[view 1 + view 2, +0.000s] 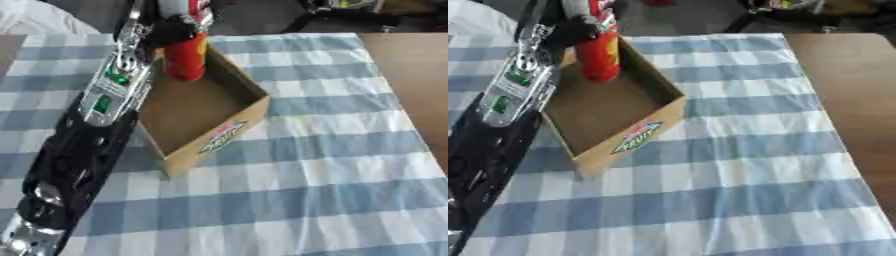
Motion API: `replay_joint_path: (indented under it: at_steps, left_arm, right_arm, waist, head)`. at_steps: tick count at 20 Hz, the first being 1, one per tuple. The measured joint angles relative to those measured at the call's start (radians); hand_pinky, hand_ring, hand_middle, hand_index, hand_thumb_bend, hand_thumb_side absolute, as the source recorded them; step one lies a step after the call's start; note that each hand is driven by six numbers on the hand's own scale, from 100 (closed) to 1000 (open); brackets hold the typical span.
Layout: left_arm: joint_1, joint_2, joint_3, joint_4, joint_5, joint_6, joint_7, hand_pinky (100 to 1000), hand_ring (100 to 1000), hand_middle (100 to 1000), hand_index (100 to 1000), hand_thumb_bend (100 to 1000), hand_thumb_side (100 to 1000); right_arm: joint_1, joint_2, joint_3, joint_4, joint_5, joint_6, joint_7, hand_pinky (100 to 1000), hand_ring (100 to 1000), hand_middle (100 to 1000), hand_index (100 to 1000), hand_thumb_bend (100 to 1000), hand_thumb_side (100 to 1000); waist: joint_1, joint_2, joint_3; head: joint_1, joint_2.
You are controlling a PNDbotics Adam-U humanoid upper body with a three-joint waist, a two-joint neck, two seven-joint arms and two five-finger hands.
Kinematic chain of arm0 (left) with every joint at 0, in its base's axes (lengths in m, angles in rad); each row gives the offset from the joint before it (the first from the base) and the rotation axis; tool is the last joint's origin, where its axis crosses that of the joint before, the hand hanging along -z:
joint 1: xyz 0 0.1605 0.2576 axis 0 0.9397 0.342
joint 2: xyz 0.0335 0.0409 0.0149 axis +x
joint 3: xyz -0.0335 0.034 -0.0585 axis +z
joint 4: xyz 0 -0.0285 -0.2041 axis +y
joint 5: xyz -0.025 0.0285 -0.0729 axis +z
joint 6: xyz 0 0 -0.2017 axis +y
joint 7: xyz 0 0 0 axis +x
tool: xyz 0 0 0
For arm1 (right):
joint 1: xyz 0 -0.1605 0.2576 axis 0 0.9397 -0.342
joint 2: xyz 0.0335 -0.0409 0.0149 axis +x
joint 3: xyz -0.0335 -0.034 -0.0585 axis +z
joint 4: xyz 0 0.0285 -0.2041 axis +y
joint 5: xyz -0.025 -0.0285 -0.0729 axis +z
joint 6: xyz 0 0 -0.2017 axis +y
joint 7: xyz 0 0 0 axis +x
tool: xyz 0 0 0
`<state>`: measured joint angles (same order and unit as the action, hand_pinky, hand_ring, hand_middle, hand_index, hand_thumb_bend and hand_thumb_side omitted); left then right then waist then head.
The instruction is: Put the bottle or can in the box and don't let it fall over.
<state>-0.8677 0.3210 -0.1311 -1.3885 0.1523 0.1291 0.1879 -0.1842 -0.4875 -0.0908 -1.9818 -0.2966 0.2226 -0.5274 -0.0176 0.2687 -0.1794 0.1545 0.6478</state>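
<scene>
Left arm (83, 145) stretches over checked cloth (332, 165) to the open box (223, 117); its hand (171, 31) grips the red bottle (186, 60), upright above the box's far corner.

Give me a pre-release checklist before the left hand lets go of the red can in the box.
1. Left hand curled round the red can: ok.
2. Can over the cardboard box, inside its far corner: ok.
3. Can upright: ok, only slightly tilted.
4. Can base resting on the box floor: cannot tell.
5. Box sitting flat on the checked tablecloth: ok.
6. Right hand clear of the box: ok, not in view.
</scene>
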Motion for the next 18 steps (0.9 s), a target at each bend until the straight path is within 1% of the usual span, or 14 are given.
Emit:
replay_joint_path:
  at_steps: [1,3,4,5,6,7,8,10,11,12,13,15,18]
  left_arm:
    - [0.002,-0.003,0.0,0.017,0.005,-0.008,-0.001,1000,633,436,428,472,100]
    - [0.008,-0.007,0.0,0.054,0.016,-0.026,-0.006,1000,701,478,474,563,100]
    - [0.008,-0.007,0.0,0.071,0.019,-0.036,-0.009,1000,803,560,535,676,100]
    - [0.009,-0.007,0.0,0.088,0.02,-0.046,-0.013,1000,870,594,564,773,100]
    - [0.01,-0.008,0.0,0.104,0.015,-0.056,-0.02,1000,946,649,606,870,100]
    - [0.012,-0.008,-0.001,0.118,0.002,-0.064,-0.029,1000,977,687,639,901,100]
    - [0.013,-0.008,-0.001,0.13,-0.017,-0.072,-0.043,1000,1000,754,709,935,101]
    - [0.015,-0.008,0.0,0.153,-0.056,-0.084,-0.07,1000,1000,832,801,1000,155]
    - [0.016,-0.008,0.0,0.163,-0.074,-0.089,-0.081,1000,1000,859,832,1000,221]
    - [0.018,-0.008,0.001,0.169,-0.091,-0.093,-0.09,1000,1000,864,836,1000,293]
    - [0.019,-0.008,0.002,0.172,-0.106,-0.097,-0.094,1000,1000,865,840,1000,325]
    - [0.024,-0.008,0.007,0.174,-0.139,-0.101,-0.098,1000,1000,872,846,1000,348]
    - [0.032,0.0,0.013,0.161,-0.17,-0.101,-0.098,1000,1000,865,835,1000,333]
  right_arm:
    - [0.0,0.0,0.0,0.0,0.0,0.0,-0.001,876,1000,826,771,100,812]
    - [0.001,0.0,-0.001,0.0,0.0,0.0,-0.004,876,1000,826,771,100,809]
    - [0.001,0.0,-0.001,0.0,0.0,0.0,-0.004,875,1000,827,771,100,809]
    - [0.002,0.0,-0.001,0.0,0.0,-0.001,-0.005,875,1000,827,771,100,809]
    - [0.004,0.0,-0.001,0.0,0.0,-0.002,-0.005,875,1000,827,771,100,809]
    - [0.006,0.0,-0.001,0.0,0.0,-0.002,-0.006,875,1000,827,771,100,809]
    - [0.008,0.0,-0.001,0.0,0.001,-0.003,-0.006,875,1000,827,771,100,808]
    - [0.009,0.0,-0.001,0.0,0.001,-0.004,-0.008,875,1000,826,771,100,807]
    - [0.009,0.0,-0.001,0.0,0.001,-0.004,-0.008,875,1000,826,771,100,806]
    - [0.009,0.0,-0.002,0.0,0.001,-0.004,-0.008,875,1000,826,771,100,805]
    - [0.009,0.0,-0.002,0.0,0.001,-0.004,-0.008,875,1000,826,771,100,805]
    - [0.009,0.0,-0.003,0.0,0.001,-0.005,-0.009,875,1000,826,771,100,803]
    - [0.011,0.0,-0.007,0.0,0.001,-0.006,-0.01,875,1000,826,771,100,801]
  waist:
    - [0.001,0.0,0.0]
    - [0.003,0.001,0.0]
    - [0.003,0.002,0.0]
    - [0.003,0.002,0.0]
    - [0.003,0.002,0.0]
    - [0.003,0.002,0.0]
    - [0.003,0.002,0.0]
    - [0.003,0.002,0.0]
    - [0.003,0.002,0.001]
    - [0.003,0.002,0.002]
    - [0.003,0.002,0.003]
    - [0.003,0.002,0.006]
    - [0.002,0.0,0.013]
  head:
    - [0.0,0.0]
    - [0.001,0.0]
    - [0.001,0.0]
    - [0.001,0.0]
    - [0.002,0.0]
    - [0.002,0.0]
    - [0.002,0.0]
    - [0.002,0.0]
    - [0.001,0.0]
    - [0.001,0.0]
    - [0.0,0.0]
    - [-0.004,0.001]
    - [-0.012,0.003]
